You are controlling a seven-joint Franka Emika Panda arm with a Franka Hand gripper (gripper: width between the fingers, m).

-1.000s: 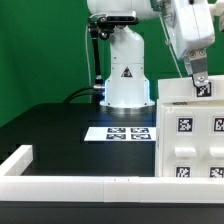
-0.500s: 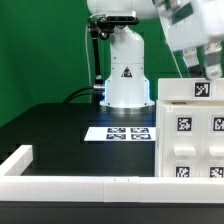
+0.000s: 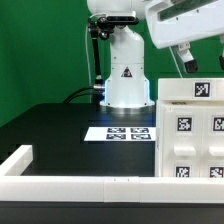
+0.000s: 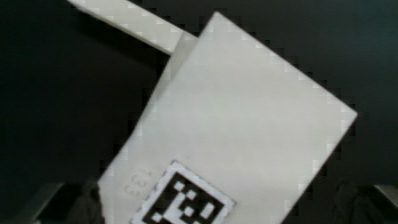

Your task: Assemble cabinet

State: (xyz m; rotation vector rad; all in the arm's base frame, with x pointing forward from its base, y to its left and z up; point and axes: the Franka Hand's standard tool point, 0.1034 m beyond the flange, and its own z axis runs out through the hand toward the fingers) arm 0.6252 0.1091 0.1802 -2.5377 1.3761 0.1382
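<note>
The cabinet (image 3: 190,135) is a large white boxy case with black-and-white tags, standing at the exterior view's right. Its front carries smaller tagged blocks, and one tag lies on its top face. My gripper (image 3: 203,65) hangs open above the cabinet's top, clear of it, with nothing between the fingers. The wrist view looks down on the cabinet's white top panel (image 4: 231,120), which has one tag near my gripper (image 4: 205,216). The dark fingertips (image 4: 54,205) stand wide apart on either side of that panel.
The arm's white base (image 3: 125,75) stands on the back part of the black table. The marker board (image 3: 125,132) lies flat in front of the base. A low white border rail (image 3: 70,185) runs along the table's front and left edges. A green wall is behind.
My gripper has risen from the tag on the cabinet's top and now hangs above it. The jaws have opened slightly wider. The cabinet has shifted slightly.
</note>
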